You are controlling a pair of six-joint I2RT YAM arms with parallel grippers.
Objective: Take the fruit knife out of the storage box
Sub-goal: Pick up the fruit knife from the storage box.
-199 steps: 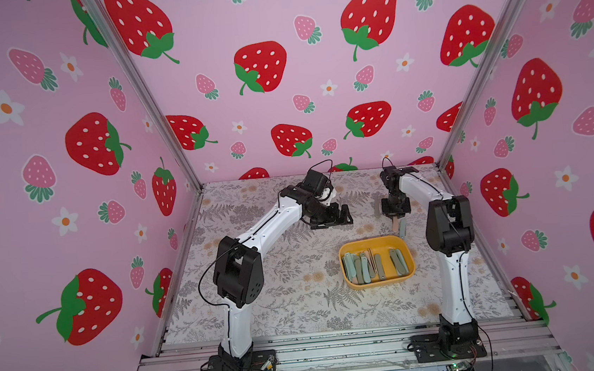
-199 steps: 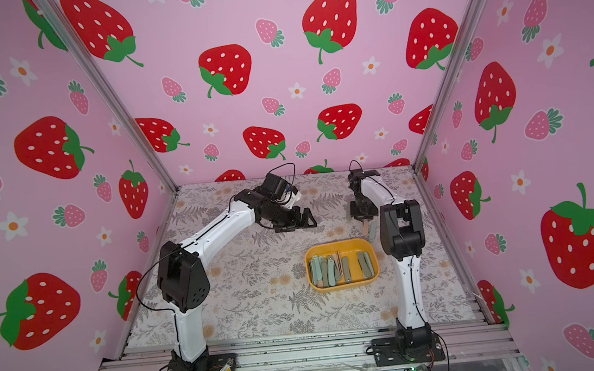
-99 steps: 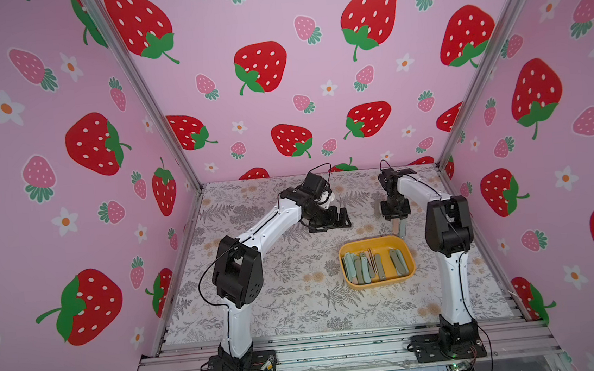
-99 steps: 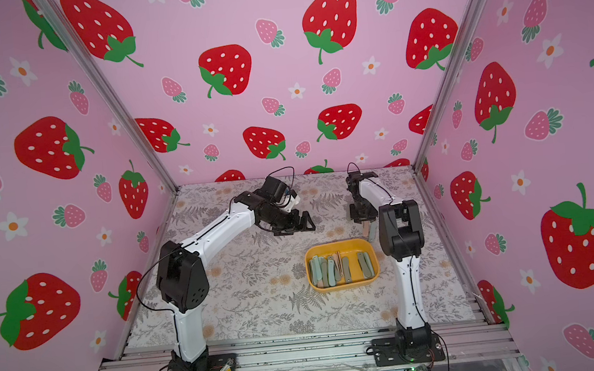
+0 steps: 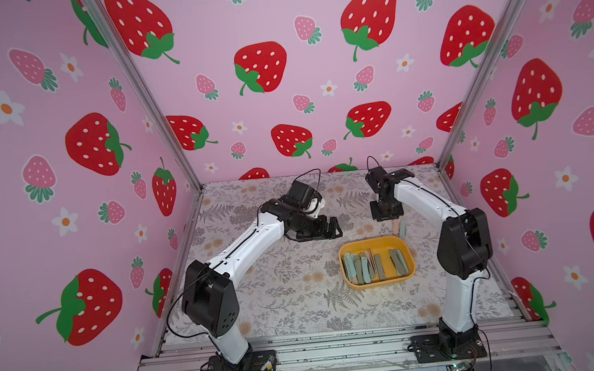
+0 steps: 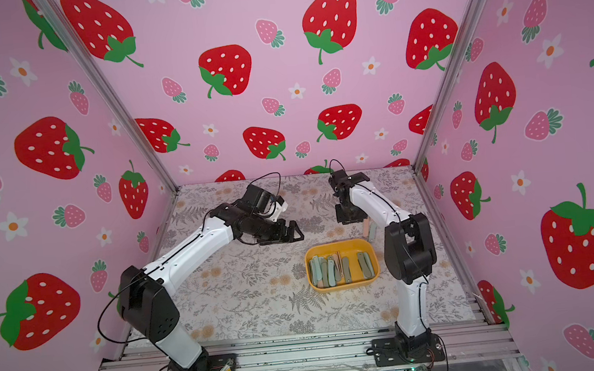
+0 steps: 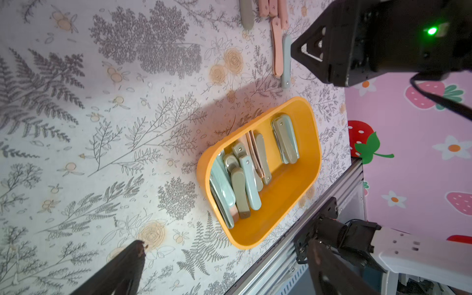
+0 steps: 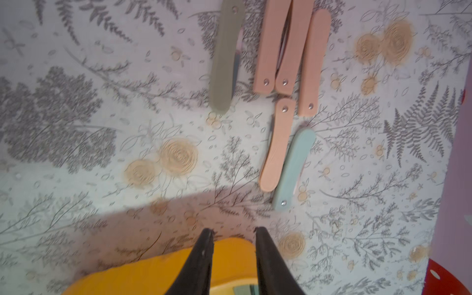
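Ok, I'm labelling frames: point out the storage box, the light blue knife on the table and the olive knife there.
storage box (image 7: 286, 201), left wrist view, bare floor.
light blue knife (image 8: 293, 166), right wrist view, mid-handle.
olive knife (image 8: 224, 56), right wrist view, mid-handle.

Pink strawberry-print walls (image 5: 274, 30) enclose a fern-patterned tabletop (image 5: 279, 298).

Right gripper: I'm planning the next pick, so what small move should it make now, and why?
Probably shift the right gripper over the storage box and lower toward the knives inside it. Its jaws stand apart and empty near the box's far rim, six knives already lie on the table, and many are inside.
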